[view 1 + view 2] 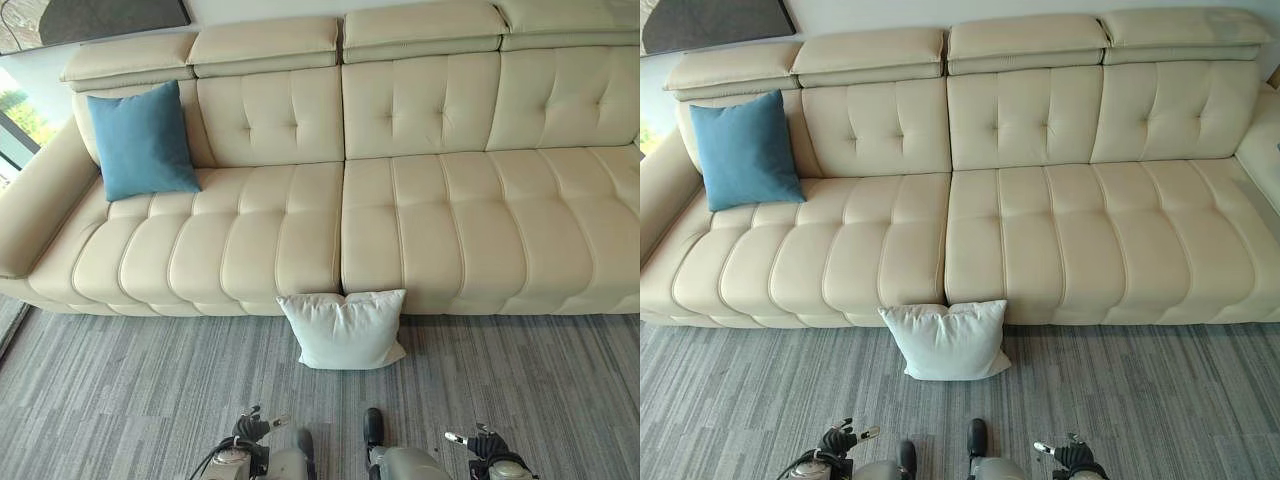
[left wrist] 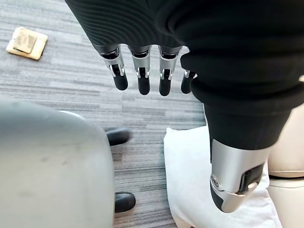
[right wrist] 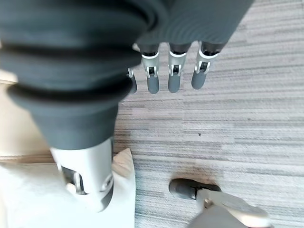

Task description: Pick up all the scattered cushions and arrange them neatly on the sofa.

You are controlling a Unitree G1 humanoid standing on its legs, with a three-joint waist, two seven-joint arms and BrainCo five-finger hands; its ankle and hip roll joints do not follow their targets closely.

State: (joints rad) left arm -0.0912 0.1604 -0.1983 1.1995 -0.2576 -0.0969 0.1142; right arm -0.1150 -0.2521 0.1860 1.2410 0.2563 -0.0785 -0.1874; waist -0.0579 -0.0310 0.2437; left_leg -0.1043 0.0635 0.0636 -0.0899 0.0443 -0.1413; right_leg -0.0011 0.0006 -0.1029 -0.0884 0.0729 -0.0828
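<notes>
A white cushion (image 1: 343, 329) stands on the carpet, leaning against the front of the cream sofa (image 1: 420, 230) near its middle seam. A blue cushion (image 1: 141, 140) stands upright against the sofa's backrest at its left end. My left hand (image 2: 142, 71) hangs open above the carpet, fingers straight, with the white cushion (image 2: 199, 180) below and beside it. My right hand (image 3: 173, 71) also hangs open over the carpet, with the white cushion (image 3: 42, 199) close by. Neither hand touches a cushion.
Grey striped carpet (image 1: 120, 400) runs in front of the sofa. A small tan square object (image 2: 27, 42) lies on the carpet in the left wrist view. A dark panel (image 1: 110, 18) hangs on the wall behind the sofa's left end.
</notes>
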